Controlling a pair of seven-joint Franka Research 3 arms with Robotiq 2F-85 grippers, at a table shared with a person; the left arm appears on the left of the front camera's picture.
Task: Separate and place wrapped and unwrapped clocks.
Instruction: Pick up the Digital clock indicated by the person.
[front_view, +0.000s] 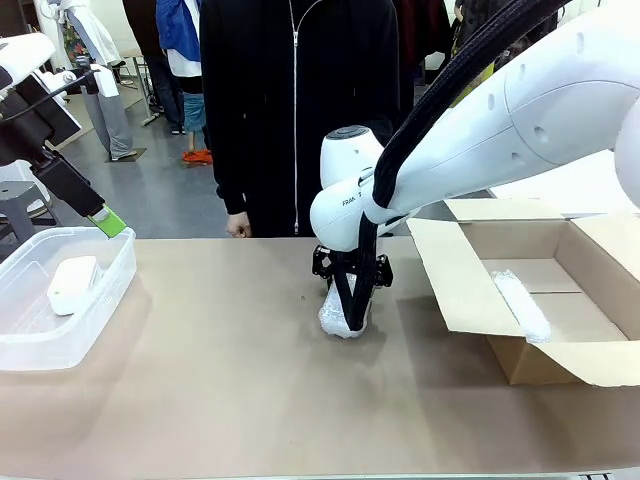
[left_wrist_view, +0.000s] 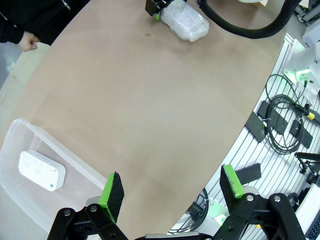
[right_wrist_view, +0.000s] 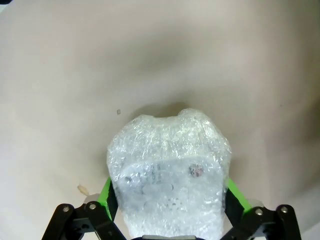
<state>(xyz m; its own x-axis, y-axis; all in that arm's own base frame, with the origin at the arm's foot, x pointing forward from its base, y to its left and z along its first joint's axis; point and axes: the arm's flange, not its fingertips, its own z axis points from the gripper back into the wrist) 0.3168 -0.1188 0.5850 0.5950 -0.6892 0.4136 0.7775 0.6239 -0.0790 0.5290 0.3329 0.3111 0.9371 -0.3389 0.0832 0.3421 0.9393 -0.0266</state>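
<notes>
A bubble-wrapped clock (front_view: 335, 322) lies on the brown table near the middle. My right gripper (front_view: 350, 312) stands over it, open, with a green pad on each side of the bundle (right_wrist_view: 170, 150). A second wrapped clock (front_view: 520, 305) lies in the cardboard box (front_view: 455, 285) at the right. The bare white clock (front_view: 72, 284) rests in the clear plastic bin (front_view: 100, 305) at the left. My left gripper (left_wrist_view: 172, 187) hovers open above the bin's near edge with nothing between its fingers. From there I also see the bare clock (left_wrist_view: 42, 170) and the middle bundle (left_wrist_view: 186, 22).
A person in black stands at the far side, one hand (front_view: 238, 226) at the table edge. The box's flaps are open toward the middle. Cables (left_wrist_view: 282, 125) and a slatted rail lie past the table's near edge.
</notes>
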